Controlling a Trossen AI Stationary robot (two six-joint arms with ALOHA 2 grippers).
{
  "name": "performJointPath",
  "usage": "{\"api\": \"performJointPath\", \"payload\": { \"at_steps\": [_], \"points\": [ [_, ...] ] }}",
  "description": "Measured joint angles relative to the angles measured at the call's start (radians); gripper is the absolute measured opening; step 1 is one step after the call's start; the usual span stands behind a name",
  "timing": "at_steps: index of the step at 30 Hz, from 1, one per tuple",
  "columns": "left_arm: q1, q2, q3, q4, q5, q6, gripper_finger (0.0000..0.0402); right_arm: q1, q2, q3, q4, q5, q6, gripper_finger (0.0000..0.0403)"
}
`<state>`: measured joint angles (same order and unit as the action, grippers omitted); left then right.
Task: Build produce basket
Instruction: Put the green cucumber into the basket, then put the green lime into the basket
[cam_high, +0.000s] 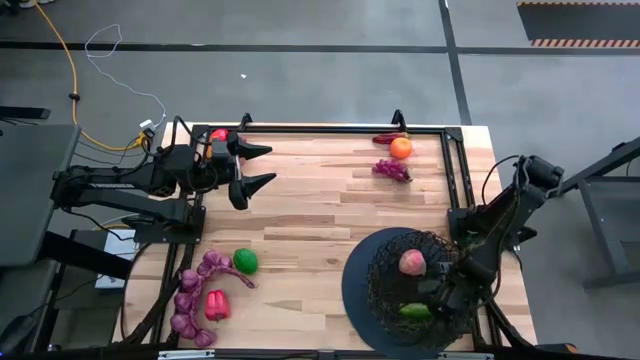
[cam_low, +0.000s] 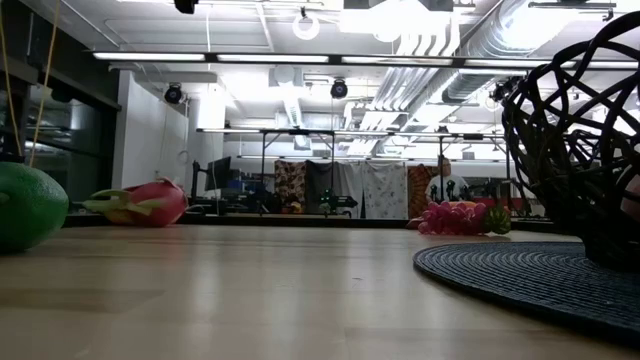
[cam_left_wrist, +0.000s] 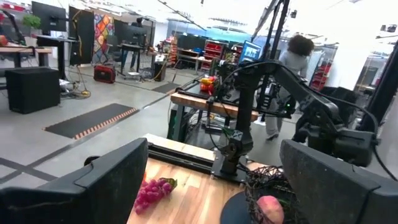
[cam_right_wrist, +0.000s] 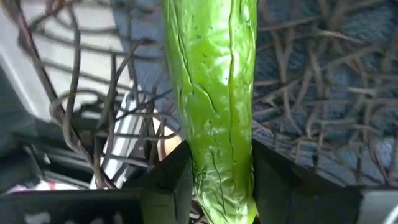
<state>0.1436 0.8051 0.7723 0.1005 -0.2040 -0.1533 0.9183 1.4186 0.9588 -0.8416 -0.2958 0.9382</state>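
The right tool (cam_right_wrist: 214, 186) pinched the green cucumber (cam_right_wrist: 211, 93) near one end, inside the basket (cam_high: 385, 255). It looked light, stiff and glossy, so a grip near one end seemed enough. The left tool (cam_high: 262, 166) waited spread above the table's (cam_high: 310, 210) far-left corner.

Left arm folded at counter's far left corner, left claw (cam_high: 262, 166) raised, fingers spread wide, nothing between them. Right arm bent down at near right; right claw (cam_high: 430, 300) clamped on cucumber (cam_right_wrist: 214, 112).

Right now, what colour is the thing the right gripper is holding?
Green: the cucumber is glossy and wrinkled between the right gripper fingers, clearest in the right wrist view.
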Motion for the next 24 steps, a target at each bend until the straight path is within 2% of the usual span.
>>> {"api": "performJointPath", "payload": {
  "at_steps": [5,12,15,21,24],
  "points": [
    [0.000,0.000,0.000,0.001,-0.024,0.024,0.0355,0.014,0.059,0.000,0.012,-0.011,-0.151,0.0120],
    [-0.001,0.000,0.000,0.004,-0.026,0.007,0.0355,0.014,0.100,0.000,0.016,-0.048,-0.170,0.0129],
    [-0.001,0.000,0.000,0.008,-0.028,0.011,0.0355,0.013,0.101,0.000,0.014,-0.056,-0.186,0.0158],
    [0.000,0.000,0.000,0.009,-0.042,0.001,0.0355,0.011,0.078,0.001,0.004,-0.106,-0.183,0.0243],
    [0.000,0.000,0.000,0.008,-0.047,0.000,0.0355,0.012,0.028,0.001,-0.045,-0.042,-0.187,0.0274]
  ]
}}
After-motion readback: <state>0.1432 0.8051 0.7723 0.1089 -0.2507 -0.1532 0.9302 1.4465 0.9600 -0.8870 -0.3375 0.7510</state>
